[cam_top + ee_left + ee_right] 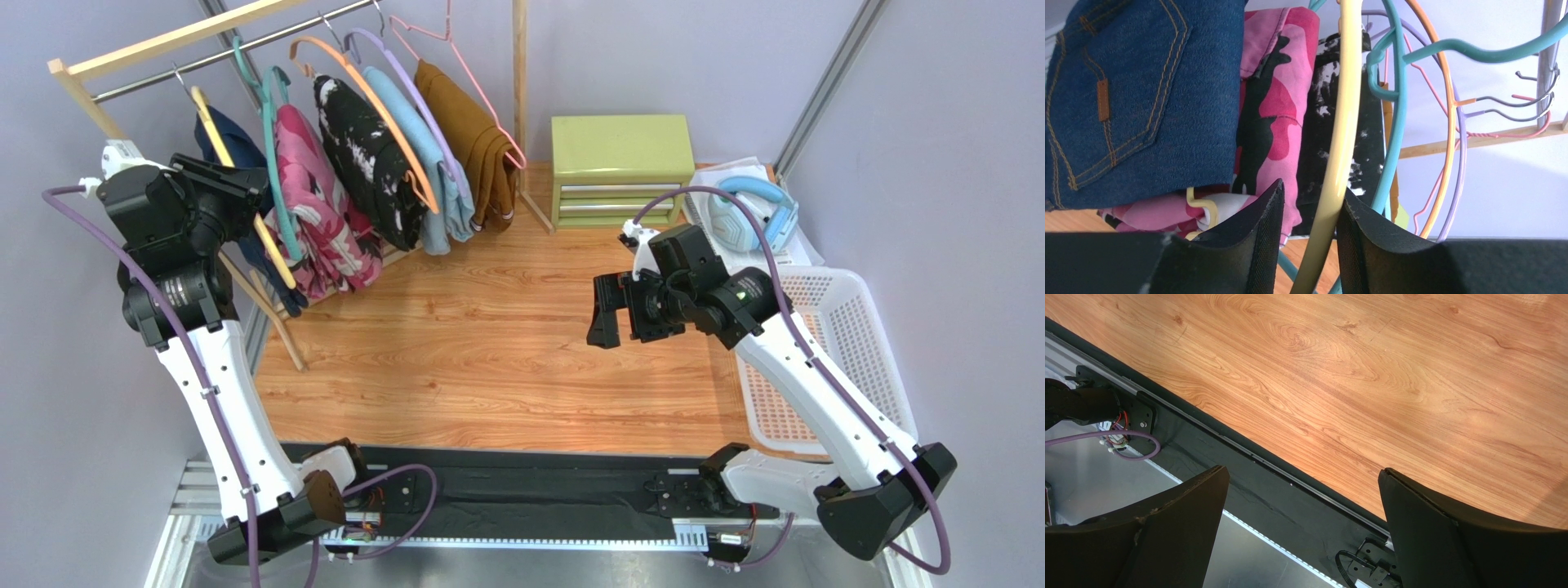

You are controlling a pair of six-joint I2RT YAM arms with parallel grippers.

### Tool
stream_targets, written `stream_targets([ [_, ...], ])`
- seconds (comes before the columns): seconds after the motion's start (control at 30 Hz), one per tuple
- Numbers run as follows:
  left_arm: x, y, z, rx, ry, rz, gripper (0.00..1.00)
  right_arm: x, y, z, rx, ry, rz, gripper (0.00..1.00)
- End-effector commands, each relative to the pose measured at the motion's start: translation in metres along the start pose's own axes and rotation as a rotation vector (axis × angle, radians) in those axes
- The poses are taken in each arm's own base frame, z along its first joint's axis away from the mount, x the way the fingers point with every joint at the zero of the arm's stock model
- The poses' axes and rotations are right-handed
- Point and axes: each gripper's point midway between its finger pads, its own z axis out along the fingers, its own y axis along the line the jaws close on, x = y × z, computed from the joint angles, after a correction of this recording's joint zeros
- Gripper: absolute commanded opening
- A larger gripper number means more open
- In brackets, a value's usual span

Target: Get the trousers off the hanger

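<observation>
The dark navy trousers point(245, 150) hang on a yellow hanger point(277, 254) at the left end of the rail; in the left wrist view they show as blue denim point(1137, 92). The pink camouflage trousers point(317, 211) hang beside them on a teal hanger and also show in the left wrist view point(1278, 92). My left gripper point(249, 203) point(1313, 193) is open around the yellow hanger's bar point(1346, 110); the bar touches one finger, with a gap to the other. My right gripper point(610, 312) point(1303, 478) is open and empty above the middle of the table.
A black garment with white splotches point(362, 147), a light blue one point(423, 159) and a brown one point(472, 141) hang further right on the wooden rack point(147, 47). A green drawer box point(620, 165), blue headphones point(754, 208) and a white basket point(846, 343) stand at the right.
</observation>
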Motion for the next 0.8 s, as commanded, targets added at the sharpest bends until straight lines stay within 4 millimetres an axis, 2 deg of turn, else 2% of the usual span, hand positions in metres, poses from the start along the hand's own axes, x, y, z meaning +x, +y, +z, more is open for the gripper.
stream_targets([
  [0.0,-0.027,-0.030,-0.009,0.099,-0.090,0.089,0.43,-0.014,0.008,-0.005,-0.037,-0.053,-0.022,1.00],
  [0.17,-0.029,-0.027,-0.007,0.090,-0.069,0.030,0.51,-0.016,0.009,-0.001,-0.050,-0.052,-0.022,1.00],
  [0.37,-0.036,-0.017,-0.009,0.085,-0.100,-0.033,0.48,-0.018,0.009,0.001,-0.061,-0.049,-0.032,1.00],
  [0.5,-0.034,-0.020,-0.001,0.134,-0.081,-0.051,0.36,-0.018,0.008,0.002,-0.069,-0.041,-0.039,1.00],
  [0.67,-0.038,-0.024,0.005,0.185,-0.103,-0.020,0.28,-0.016,0.005,0.003,-0.070,-0.037,-0.041,1.00],
  [0.77,-0.041,-0.027,0.006,0.211,-0.116,0.030,0.19,-0.015,0.003,0.005,-0.070,-0.031,-0.040,1.00],
])
